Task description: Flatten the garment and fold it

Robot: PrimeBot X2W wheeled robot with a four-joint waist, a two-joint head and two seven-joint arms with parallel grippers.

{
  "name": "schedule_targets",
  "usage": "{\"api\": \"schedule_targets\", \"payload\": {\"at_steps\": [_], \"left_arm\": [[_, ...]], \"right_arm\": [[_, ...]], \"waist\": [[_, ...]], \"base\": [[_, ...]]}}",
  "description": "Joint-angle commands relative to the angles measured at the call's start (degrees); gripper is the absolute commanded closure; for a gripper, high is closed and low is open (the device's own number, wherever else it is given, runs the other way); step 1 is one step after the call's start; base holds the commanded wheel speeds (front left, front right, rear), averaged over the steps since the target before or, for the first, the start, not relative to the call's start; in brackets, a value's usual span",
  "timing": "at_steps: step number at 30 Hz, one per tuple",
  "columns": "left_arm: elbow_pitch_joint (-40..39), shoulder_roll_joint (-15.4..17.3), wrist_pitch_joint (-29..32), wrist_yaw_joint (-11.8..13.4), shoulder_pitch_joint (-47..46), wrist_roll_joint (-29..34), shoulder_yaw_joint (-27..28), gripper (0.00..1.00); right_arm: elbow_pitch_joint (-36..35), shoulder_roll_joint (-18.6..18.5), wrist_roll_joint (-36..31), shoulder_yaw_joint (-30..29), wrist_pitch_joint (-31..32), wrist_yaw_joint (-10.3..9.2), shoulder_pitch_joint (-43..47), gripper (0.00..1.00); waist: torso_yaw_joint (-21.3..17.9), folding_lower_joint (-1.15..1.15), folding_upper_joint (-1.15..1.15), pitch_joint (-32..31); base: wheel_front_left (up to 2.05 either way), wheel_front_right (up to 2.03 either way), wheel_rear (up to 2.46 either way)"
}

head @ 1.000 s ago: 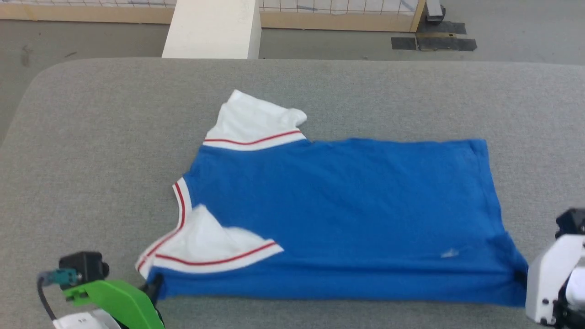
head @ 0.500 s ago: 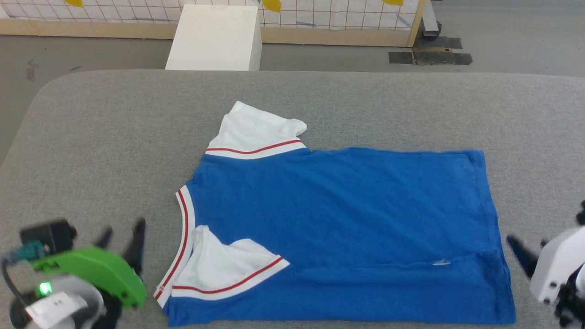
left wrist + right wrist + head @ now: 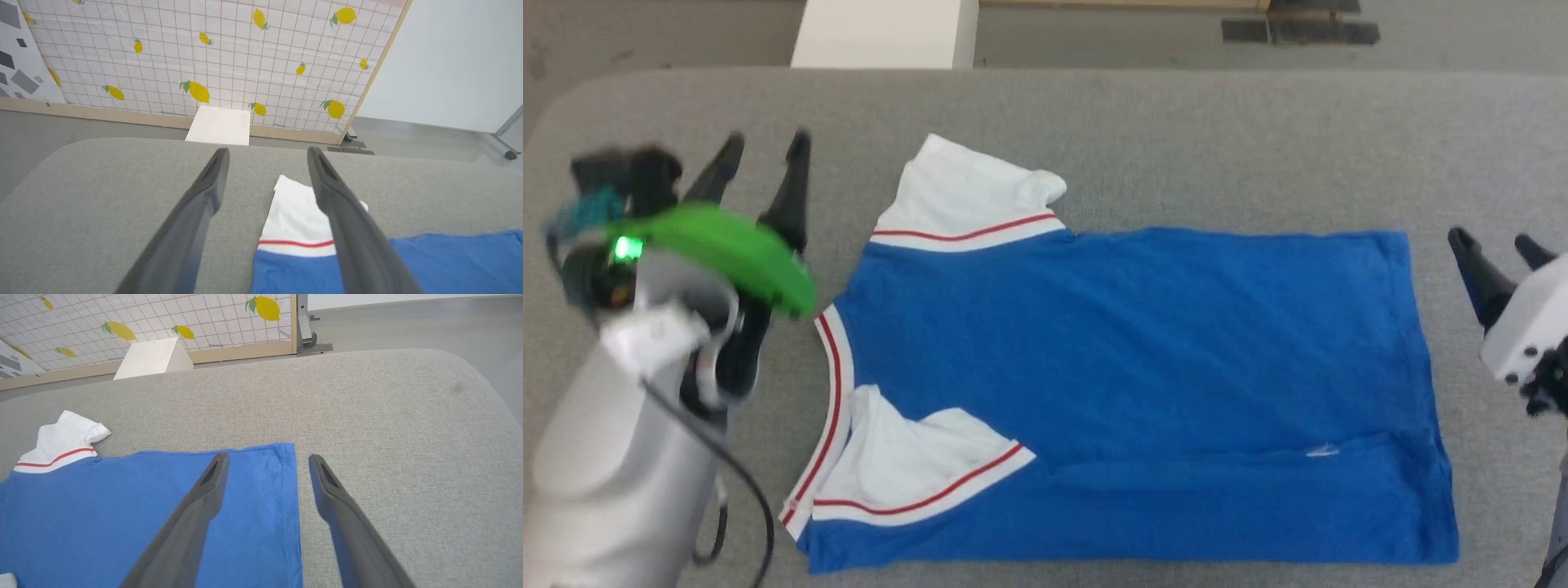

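grey cloth surface (image 3: 1176, 122) bears the garment (image 3: 1135, 367); left tool (image 3: 768, 140) and right tool (image 3: 1490, 239) spread wide, empty, beside it.

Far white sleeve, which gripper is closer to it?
Left. The left gripper is open beside the far white sleeve; the right gripper is across the garment, off its opposite end.

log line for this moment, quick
shirt: spread on table, near sleeve folded in | left pincer: open, empty | right pincer: open, empty

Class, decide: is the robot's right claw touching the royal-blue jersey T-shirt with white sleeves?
Apart. The head view shows bare grey fabric tabletop between the open right claw and the hem of the T-shirt.
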Motion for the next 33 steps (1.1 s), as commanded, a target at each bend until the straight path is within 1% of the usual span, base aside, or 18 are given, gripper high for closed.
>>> {"api": "schedule_targets", "payload": {"at_steps": [1,4,6,10,13,16,18,22,24,26,29,33], "left_arm": [[3.00,-1.08,1.05,-1.26,-4.87,0.56,-0.89,0.00],[10.10,-2.62,3.83,-3.52,-13.75,0.93,-2.74,0.00],[14.73,-3.38,6.62,-4.59,-19.48,1.13,-3.83,0.00],[23.38,-4.33,16.26,-5.96,-29.16,1.09,-6.49,0.00],[28.09,-4.97,25.11,-5.92,-34.30,1.33,-8.93,0.00],[31.22,-5.28,34.09,-5.18,-37.50,1.96,-11.56,0.00],[32.45,-5.36,38.95,-4.45,-38.46,2.46,-13.08,0.00],[33.18,-4.93,44.66,-3.73,-38.48,2.82,-14.84,0.00],[32.84,-4.88,45.95,-3.79,-37.61,2.16,-14.92,0.99],[32.02,-5.04,46.11,-4.32,-36.42,0.82,-14.37,1.00],[29.99,-4.56,42.78,-5.05,-35.12,0.24,-13.44,1.00],[26.11,-3.74,34.09,-6.20,-33.25,-1.26,-10.10,1.00]], "right_arm": [[0.30,-0.37,-0.52,0.50,-0.13,-0.09,-2.23,0.00],[0.48,-0.50,-0.98,1.44,0.16,-0.09,-5.38,0.00],[0.61,-0.54,-1.12,2.21,0.23,-0.09,-7.45,0.00],[1.20,-0.72,-1.44,3.66,0.21,-0.09,-10.72,0.00],[1.61,-0.79,-1.67,4.32,0.01,-0.09,-12.21,0.00],[1.83,-0.92,-1.72,4.40,-0.34,-0.09,-12.88,0.00],[1.82,-1.00,-1.74,4.33,-0.62,-0.09,-13.02,0.00],[1.93,-1.00,-1.68,4.16,-1.08,-0.09,-13.11,0.00],[2.04,-0.99,-1.71,4.01,-1.32,-0.09,-13.08,0.00],[2.18,-1.07,-1.78,3.72,-1.41,-0.09,-12.91,0.00],[2.47,-1.40,-1.98,3.19,-1.47,-0.09,-12.71,0.00],[2.83,-2.18,-2.28,2.59,-1.18,-0.09,-12.83,0.00]], "waist": [[-0.37,0.00,0.00,5.43],[-1.00,0.00,0.00,9.32],[-1.78,0.00,0.00,12.08],[-3.36,0.00,0.00,16.50],[-4.33,0.00,0.00,18.99],[-4.87,0.00,0.00,20.52],[-5.04,0.00,0.00,21.16],[-5.24,0.00,0.00,21.85],[-5.14,0.00,0.00,21.92],[-4.85,0.00,0.00,21.83],[-4.28,0.00,0.00,21.25],[-3.61,0.00,0.00,19.79]], "base": [[0.00,0.00,0.00],[0.00,0.00,0.00],[0.00,0.00,0.00],[0.00,0.00,0.00],[0.00,0.00,0.00],[0.00,0.00,0.00],[0.00,0.00,0.00],[0.00,0.00,0.00],[0.00,0.00,0.00],[0.00,0.00,0.00],[0.00,0.00,0.00],[0.00,0.00,0.00]]}}
